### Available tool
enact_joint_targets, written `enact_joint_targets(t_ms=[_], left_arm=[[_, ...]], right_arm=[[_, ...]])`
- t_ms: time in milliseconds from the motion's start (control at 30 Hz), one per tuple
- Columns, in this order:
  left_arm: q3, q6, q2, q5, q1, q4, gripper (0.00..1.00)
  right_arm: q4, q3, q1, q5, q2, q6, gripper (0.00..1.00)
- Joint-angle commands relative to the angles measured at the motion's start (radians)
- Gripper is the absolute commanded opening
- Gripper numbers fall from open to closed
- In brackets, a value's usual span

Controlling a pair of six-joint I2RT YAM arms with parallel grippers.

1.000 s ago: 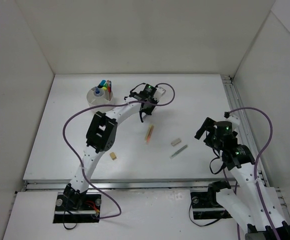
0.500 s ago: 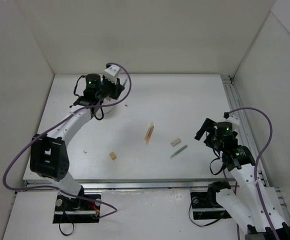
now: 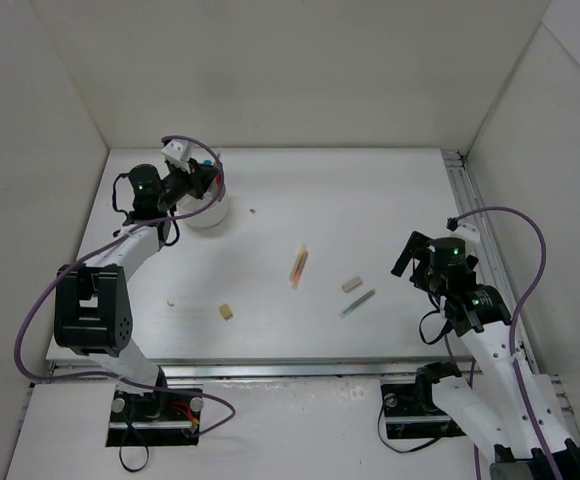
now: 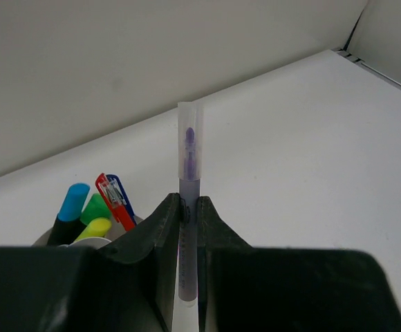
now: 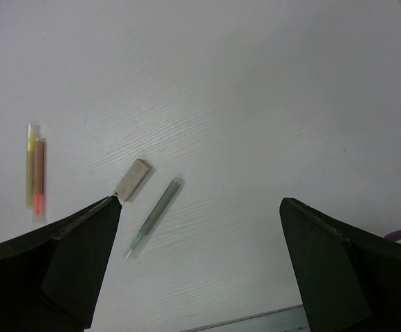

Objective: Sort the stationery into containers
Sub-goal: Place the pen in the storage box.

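My left gripper (image 3: 206, 182) is shut on a translucent grey pen (image 4: 189, 149) and holds it upright at the white bowl (image 3: 208, 212) at the back left. In the left wrist view the gripper (image 4: 189, 202) is just right of the bowl's rim (image 4: 93, 241). Highlighters with blue (image 4: 73, 201), green and yellow ends and a red pen (image 4: 114, 200) stand in the bowl. My right gripper (image 3: 410, 262) is open and empty, above the table right of a beige eraser (image 5: 133, 179) and a grey-green pen (image 5: 155, 216).
A red and a yellow pen (image 3: 298, 266) lie side by side mid-table and also show in the right wrist view (image 5: 34, 173). A second beige eraser (image 3: 227, 312) lies near the front. White walls enclose the table; a rail (image 3: 475, 215) runs along the right.
My left arm has swung from mid-table to the back left and now holds the grey pen at the bowl. The right arm has barely moved.
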Motion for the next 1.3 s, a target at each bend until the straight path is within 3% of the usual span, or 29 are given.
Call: enact_joint_targets(t_ms=[0,433,700,967,1267], left_arm=[[0.025,0.009,-0.008,0.033,0.008,0.154,0.0],[0.112,0.069,0.155,0.033,0.039,0.127,0.0],[0.099,0.081,0.207,0.051,0.077,0.206,0.0],[-0.024,0.014,0.231,0.139,0.108,0.479,0.0],[-0.016,-0.058,0.28,0.229,0.139,0.564,0.0]], right_arm=[[0.033,0.061,-0.009,0.048,0.038,-0.032,0.98],[0.042,0.104,-0.007,0.072,0.092,-0.056,0.98],[0.042,0.119,-0.009,0.083,0.098,-0.064,0.98],[0.046,0.124,-0.009,0.097,0.106,-0.067,0.98],[0.049,0.118,-0.01,0.102,0.092,-0.07,0.98]])
